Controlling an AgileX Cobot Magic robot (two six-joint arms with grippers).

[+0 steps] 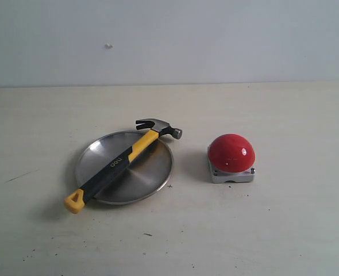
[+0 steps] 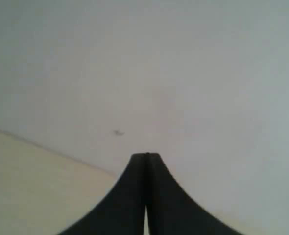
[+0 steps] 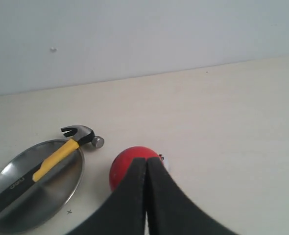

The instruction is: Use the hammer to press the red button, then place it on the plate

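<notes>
with both pairs of black fingers pressed flat together, neither gripper holds anything.

left gripper (image 2: 146, 157): tips meet on a single seam with nothing between them. its wrist view shows only the pale grey wall (image 2: 193, 73) and a strip of cream tabletop (image 2: 27, 186). no task items in that view.

right gripper (image 3: 146, 161): same closed seam, empty. the large glossy red dome button on a square light-grey base (image 3: 124, 169) sits well beyond the tips and is partly hidden behind them. they do not touch it. neither arm shows in the exterior view.

claw hammer with dark steel head, yellow neck and black rubber handle (image 1: 126, 156) lies diagonally across the round shallow stainless-steel plate (image 1: 149, 172), white "deli" lettering facing up. the head overhangs the far-right rim and the yellow looped end sticks out past the near-left rim. the striking face points toward the button side and the claw points the other way. the right wrist view agrees: the hammer (image 3: 51, 162) rests on the plate (image 3: 51, 198), head past the rim nearest the button.

the button (image 1: 231, 152) stands upright on the table to the right of the plate, with a gap of bare tabletop (image 1: 273, 230) between them. hammer face is near the button but apart from it. a few dark specks mark the table near the front edge, and the wall (image 1: 215, 40) is plain behind.
</notes>
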